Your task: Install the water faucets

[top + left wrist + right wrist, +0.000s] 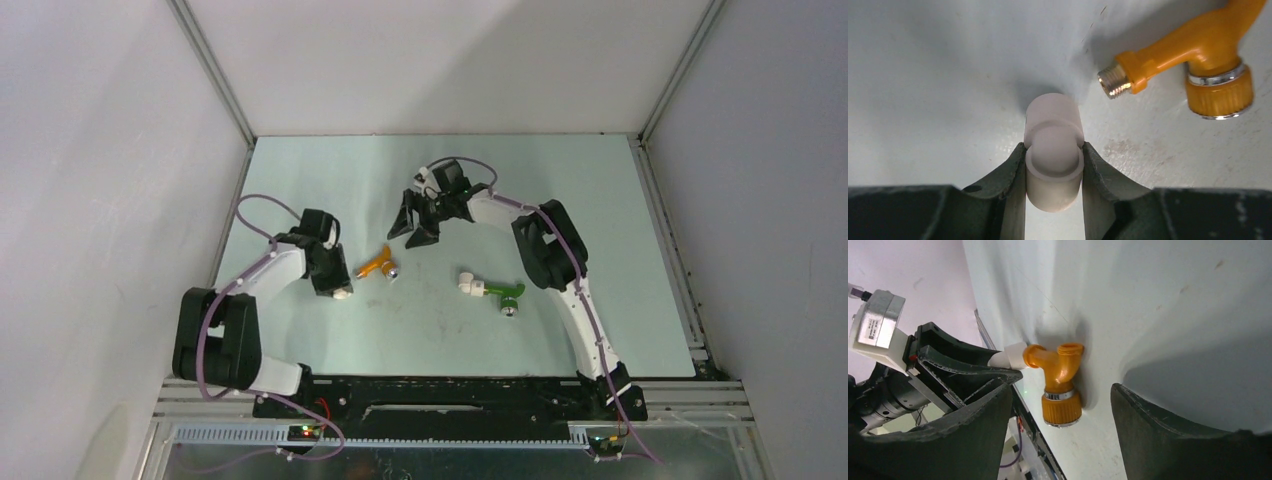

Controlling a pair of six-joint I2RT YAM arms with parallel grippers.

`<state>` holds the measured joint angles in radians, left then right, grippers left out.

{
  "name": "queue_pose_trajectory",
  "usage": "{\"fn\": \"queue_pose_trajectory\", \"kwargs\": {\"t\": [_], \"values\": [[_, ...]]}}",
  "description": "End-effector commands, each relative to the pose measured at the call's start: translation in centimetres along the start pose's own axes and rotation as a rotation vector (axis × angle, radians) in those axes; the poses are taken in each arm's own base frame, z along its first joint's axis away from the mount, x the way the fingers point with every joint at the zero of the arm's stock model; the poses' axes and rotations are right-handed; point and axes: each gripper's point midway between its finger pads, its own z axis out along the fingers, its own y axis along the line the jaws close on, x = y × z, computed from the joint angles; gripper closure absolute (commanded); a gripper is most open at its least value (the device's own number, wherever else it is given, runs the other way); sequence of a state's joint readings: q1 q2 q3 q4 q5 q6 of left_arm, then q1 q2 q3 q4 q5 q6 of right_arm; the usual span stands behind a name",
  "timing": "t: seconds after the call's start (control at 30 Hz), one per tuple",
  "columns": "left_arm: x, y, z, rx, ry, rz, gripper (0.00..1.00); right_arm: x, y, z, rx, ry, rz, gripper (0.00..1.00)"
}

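The orange faucet point(378, 264) lies on the table just right of my left gripper point(338, 290). That gripper is shut on a white elbow fitting point(1054, 150). The faucet's threaded metal end point(1113, 82) points toward the fitting with a short gap between them. The green faucet point(505, 293) lies right of centre, with a second white elbow fitting point(467, 284) at its end. My right gripper point(418, 228) is open and empty, behind the orange faucet point(1060, 385), which shows between its fingers further off.
The pale green table mat point(330, 340) is boxed in by white walls at the left, back and right. The black base rail point(450, 395) runs along the near edge.
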<state>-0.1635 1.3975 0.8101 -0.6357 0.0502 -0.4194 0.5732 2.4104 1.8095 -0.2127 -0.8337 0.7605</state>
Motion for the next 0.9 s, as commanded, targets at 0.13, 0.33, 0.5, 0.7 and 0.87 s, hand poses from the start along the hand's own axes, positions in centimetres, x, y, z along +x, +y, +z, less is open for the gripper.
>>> {"fn": "queue_pose_trajectory", "kwargs": {"t": [0.13, 0.33, 0.5, 0.7, 0.87], "values": [[-0.5, -1.7, 2.4, 0.08, 0.006, -0.077, 1.0, 4.0, 0.2, 2.3, -0.028, 0.086, 0.068, 0.28], [-0.5, -0.8, 3.1, 0.03, 0.003, -0.061, 1.0, 5.3, 0.1, 4.1, -0.085, 0.129, 0.11, 0.32], [0.2, -0.7, 4.1, 0.035, 0.038, -0.039, 1.0, 5.8, 1.0, 5.1, -0.156, 0.149, 0.114, 0.36], [0.4, -0.8, 4.4, 0.045, 0.049, -0.018, 1.0, 5.8, 2.2, 5.3, -0.223, 0.151, 0.1, 0.54], [0.2, -1.1, 4.2, 0.062, 0.042, -0.01, 1.0, 6.2, 1.9, 5.2, -0.209, 0.157, 0.074, 0.61]]}}
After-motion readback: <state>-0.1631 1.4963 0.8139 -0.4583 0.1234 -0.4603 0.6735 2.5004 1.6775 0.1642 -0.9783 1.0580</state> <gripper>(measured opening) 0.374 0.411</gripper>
